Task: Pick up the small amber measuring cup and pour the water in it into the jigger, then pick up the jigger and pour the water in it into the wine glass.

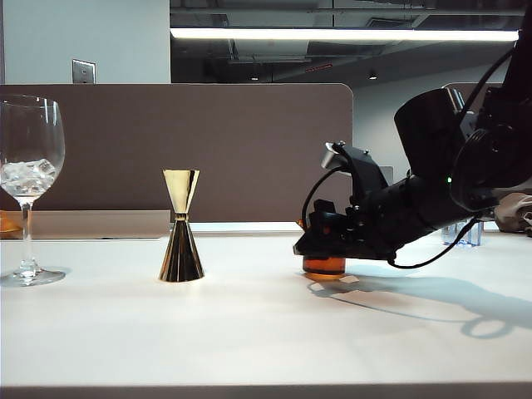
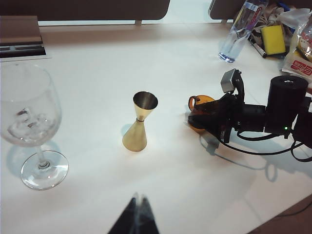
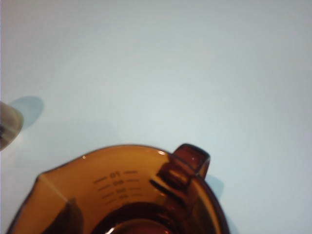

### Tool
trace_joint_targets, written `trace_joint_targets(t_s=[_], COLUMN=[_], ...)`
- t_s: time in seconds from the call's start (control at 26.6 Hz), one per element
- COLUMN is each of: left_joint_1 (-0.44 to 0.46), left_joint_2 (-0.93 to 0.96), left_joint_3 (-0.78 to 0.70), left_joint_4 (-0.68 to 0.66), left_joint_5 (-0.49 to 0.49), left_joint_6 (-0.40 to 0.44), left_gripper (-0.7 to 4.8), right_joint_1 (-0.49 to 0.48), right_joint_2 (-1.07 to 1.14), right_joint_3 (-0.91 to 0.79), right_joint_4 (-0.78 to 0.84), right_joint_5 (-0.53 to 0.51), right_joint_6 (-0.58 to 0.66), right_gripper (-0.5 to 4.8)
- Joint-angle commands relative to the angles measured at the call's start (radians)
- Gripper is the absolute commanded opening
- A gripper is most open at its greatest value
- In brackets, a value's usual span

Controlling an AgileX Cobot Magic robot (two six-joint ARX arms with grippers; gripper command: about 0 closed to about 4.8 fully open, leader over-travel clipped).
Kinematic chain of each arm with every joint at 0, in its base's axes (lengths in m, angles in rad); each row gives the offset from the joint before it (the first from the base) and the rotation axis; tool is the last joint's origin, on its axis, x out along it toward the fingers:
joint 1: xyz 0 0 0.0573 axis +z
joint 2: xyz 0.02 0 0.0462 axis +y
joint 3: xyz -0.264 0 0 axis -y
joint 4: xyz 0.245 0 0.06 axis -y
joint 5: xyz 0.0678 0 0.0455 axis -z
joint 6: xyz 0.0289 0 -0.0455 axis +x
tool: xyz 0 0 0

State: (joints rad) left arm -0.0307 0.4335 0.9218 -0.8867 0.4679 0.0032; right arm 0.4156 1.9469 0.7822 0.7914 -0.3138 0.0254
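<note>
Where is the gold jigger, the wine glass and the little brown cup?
jigger (image 1: 181,249), exterior view, on its lower cone.
wine glass (image 1: 29,145), exterior view, on the bowl.
small amber measuring cup (image 3: 117,180), right wrist view, on the inside wall with the markings.

The jigger (image 1: 181,237) at frame centre is gleaming as polished gold metal. The wine glass (image 1: 27,179) at left is showing clear, glossy glass. The small amber measuring cup (image 3: 126,195) is looking like translucent, smooth amber glass. The table (image 1: 249,332) is appearing matt white. The right gripper (image 1: 320,245) at right is showing black matt casing.
</note>
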Motion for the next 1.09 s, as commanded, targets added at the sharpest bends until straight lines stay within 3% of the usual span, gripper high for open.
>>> trace_joint_targets(t_s=[0.04,0.49,1.09], left_joint_1=[0.0,0.0,0.0], left_joint_2=[0.0,0.0,0.0], left_joint_3=[0.003,0.003,0.003], left_joint_4=[0.012,0.012,0.012], left_joint_5=[0.003,0.003,0.003], left_joint_6=[0.001,0.001,0.001], left_gripper=[-0.02,-0.02,-0.02], right_joint_1=[0.003,0.014,0.017], right_joint_2=[-0.007,-0.022,-0.097], right_joint_3=[0.007,0.045,0.045], right_joint_4=[-0.007,-0.08,-0.092], right_joint_5=[0.002,0.005,0.008], right_joint_6=[0.0,-0.005,-0.026], right_gripper=[0.75,-0.02,-0.01])
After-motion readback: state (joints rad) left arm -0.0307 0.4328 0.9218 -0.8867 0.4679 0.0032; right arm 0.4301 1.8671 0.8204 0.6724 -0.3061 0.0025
